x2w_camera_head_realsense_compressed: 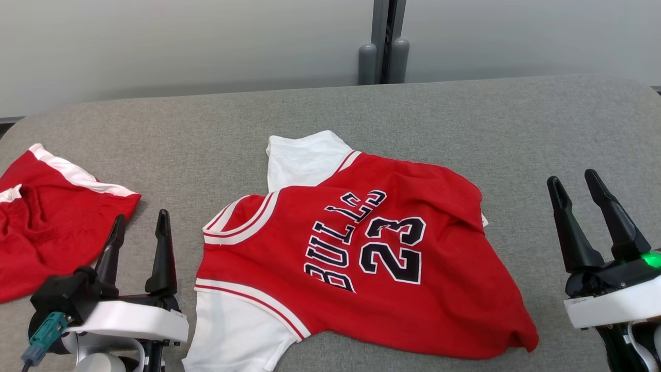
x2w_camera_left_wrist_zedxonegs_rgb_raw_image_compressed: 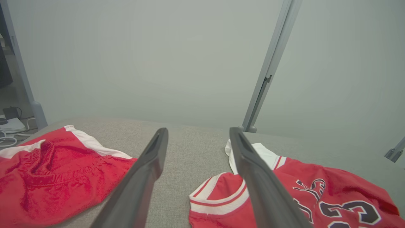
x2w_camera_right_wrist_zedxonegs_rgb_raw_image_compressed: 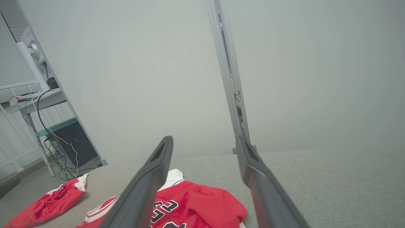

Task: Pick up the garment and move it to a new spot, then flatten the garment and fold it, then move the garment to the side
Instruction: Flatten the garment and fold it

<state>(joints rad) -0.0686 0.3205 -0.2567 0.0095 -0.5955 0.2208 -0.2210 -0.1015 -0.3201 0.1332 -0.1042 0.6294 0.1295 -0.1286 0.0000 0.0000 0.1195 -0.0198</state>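
A red jersey (x2w_camera_head_realsense_compressed: pixel 361 248) with white sleeves and "BULLS 23" lettering lies rumpled in the middle of the grey padded table (x2w_camera_head_realsense_compressed: pixel 465 119). The same jersey (x2w_camera_left_wrist_zedxonegs_rgb_raw_image_compressed: pixel 316 196) sits at the lower right of the left wrist view, and the jersey (x2w_camera_right_wrist_zedxonegs_rgb_raw_image_compressed: pixel 196 205) lies low between the fingers in the right wrist view. My left gripper (x2w_camera_head_realsense_compressed: pixel 139 230) hovers open just left of its collar, holding nothing. To the right of the hem, my right gripper (x2w_camera_head_realsense_compressed: pixel 573 188) is open and empty too.
Red shorts (x2w_camera_head_realsense_compressed: pixel 46 217) with white trim lie crumpled at the table's left edge, close to my left gripper; the shorts (x2w_camera_left_wrist_zedxonegs_rgb_raw_image_compressed: pixel 53 174) fill the lower left of the left wrist view. A pale partition wall with a grey post (x2w_camera_head_realsense_compressed: pixel 382 41) stands behind the table.
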